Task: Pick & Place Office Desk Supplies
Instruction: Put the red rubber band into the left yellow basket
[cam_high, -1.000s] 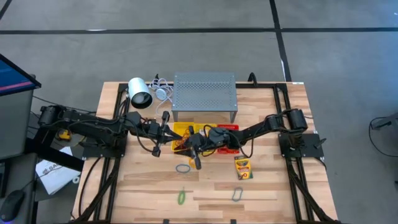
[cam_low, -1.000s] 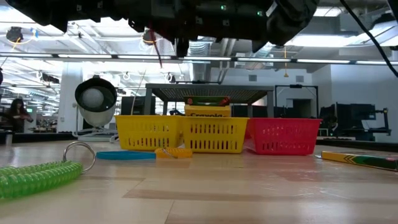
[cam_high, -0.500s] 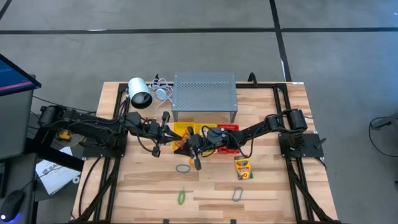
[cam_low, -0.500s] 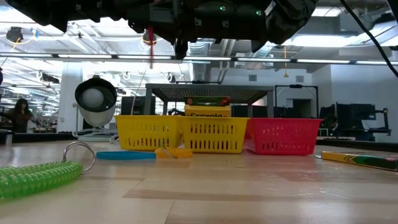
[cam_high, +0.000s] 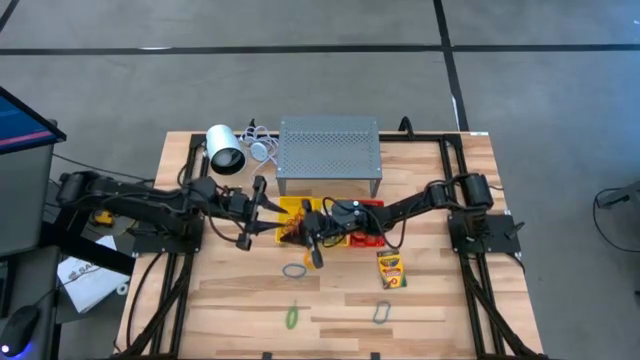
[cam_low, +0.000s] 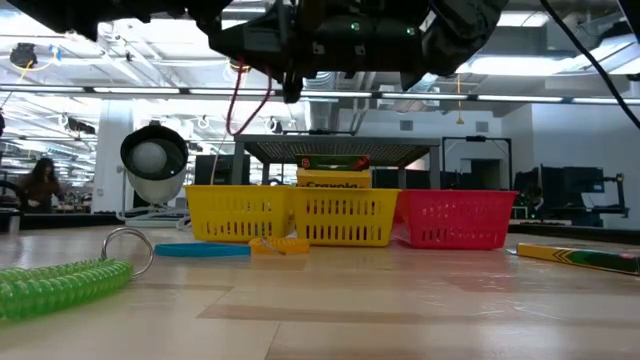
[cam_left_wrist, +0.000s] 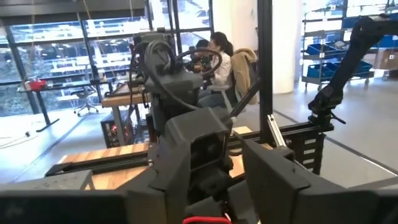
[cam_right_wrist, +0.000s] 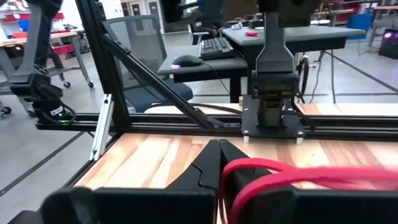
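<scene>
"Crayola" reads on the crayon box (cam_low: 334, 183) in the middle yellow basket (cam_low: 340, 217), above which the right gripper (cam_right_wrist: 219, 163) pinches a red rubber band (cam_right_wrist: 292, 171) shut, while the left gripper (cam_left_wrist: 233, 186) beside it gapes empty.

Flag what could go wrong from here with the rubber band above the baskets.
1. The rubber band hangs as a loose loop, pinched only at the tips of the right hand. It might slip out and land outside the yellow basket.
2. The left hand is open close by, with the band right at its base. The loop could snag there when either arm moves.
</scene>
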